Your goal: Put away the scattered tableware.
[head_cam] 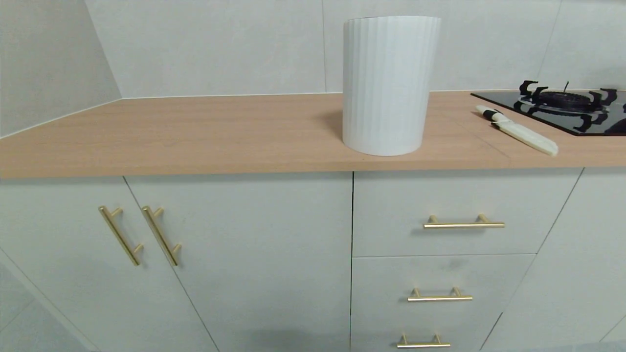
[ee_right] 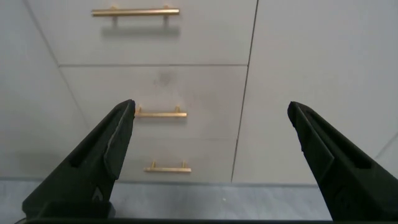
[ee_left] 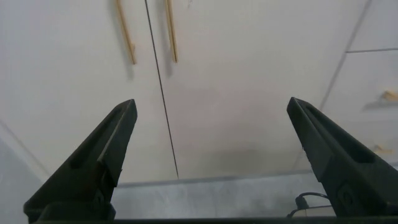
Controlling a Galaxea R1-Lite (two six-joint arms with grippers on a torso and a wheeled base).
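While a knife (head_cam: 518, 131) lies by the canister (head_cam: 386, 83), left hand (ee_left: 212, 102) and right hand (ee_right: 211, 104) gape empty

There is one canister (head_cam: 386, 83), one knife (head_cam: 518, 130), one burner (head_cam: 562, 100) and one counter (head_cam: 195, 132). There are two doors (head_cam: 244, 254), two door handles (head_cam: 120, 235), three drawers (head_cam: 391, 205), three drawer handles (head_cam: 463, 224).

A light-brown wood-grain bench (head_cam: 195, 132) runs along a pale grey tiled wall (head_cam: 220, 44). At its right end sits a black glass gas hob (head_cam: 601, 124) with a black burner grate (head_cam: 557, 98). Below the bench on the left are pale grey cabinet doors (head_cam: 234, 254), with two slim brass bar handles (head_cam: 120, 235) (head_cam: 161, 235) side by side. To their right are three stacked pale grey drawers (head_cam: 440, 200), each with a horizontal brass handle (head_cam: 463, 224). A grey floor (ee_right: 224, 202) lies beneath.
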